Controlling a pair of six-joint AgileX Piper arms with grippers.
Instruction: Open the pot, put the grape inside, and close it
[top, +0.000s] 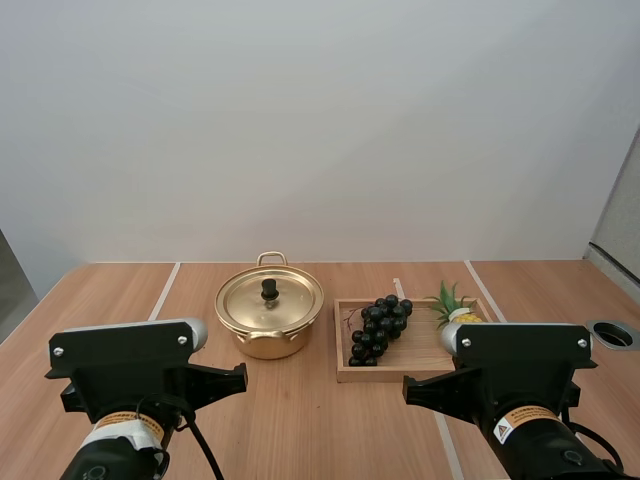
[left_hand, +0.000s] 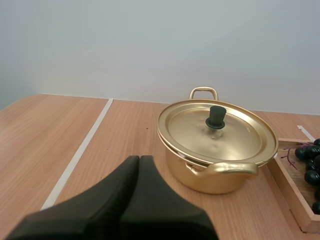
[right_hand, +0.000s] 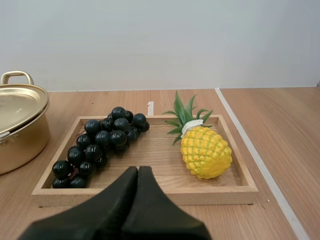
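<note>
Starting on the left: my left gripper (left_hand: 138, 164) has its fingers pressed flat together into one dark wedge, nothing in them, hanging low over the table (top: 320, 440) just short of the pot (left_hand: 215, 167). The pot's a gold one sitting mid-table with its lid (left_hand: 220, 135) fully on, so step one isn't done yet.

My guess is the lid's thin metal, light but slick, so the rim is a bad place to grab. The little black knob (left_hand: 216, 116) in the centre is the obvious hold. It's small though, so the pinch needs to be square on.

Just right of the pot is the wooden tray (right_hand: 150, 196). The bunch of grapes (right_hand: 102, 145) lies in its pot-side half, with a toy pineapple (right_hand: 206, 152) beside it. The grapes look like a light, knobbly, floppy cluster. I'd pinch across the thick middle, since single berries would probably roll out of the tips.

My right gripper (right_hand: 138, 172) is also closed up on nothing, parked at the tray's near edge.

Stuff I can't see: inside the pot, obviously. From above, my right arm covers the tray's near right corner and most of the pineapple. There's a reddish stem at the bunch's pot end, but it's too thin to judge as a grab point.
</note>
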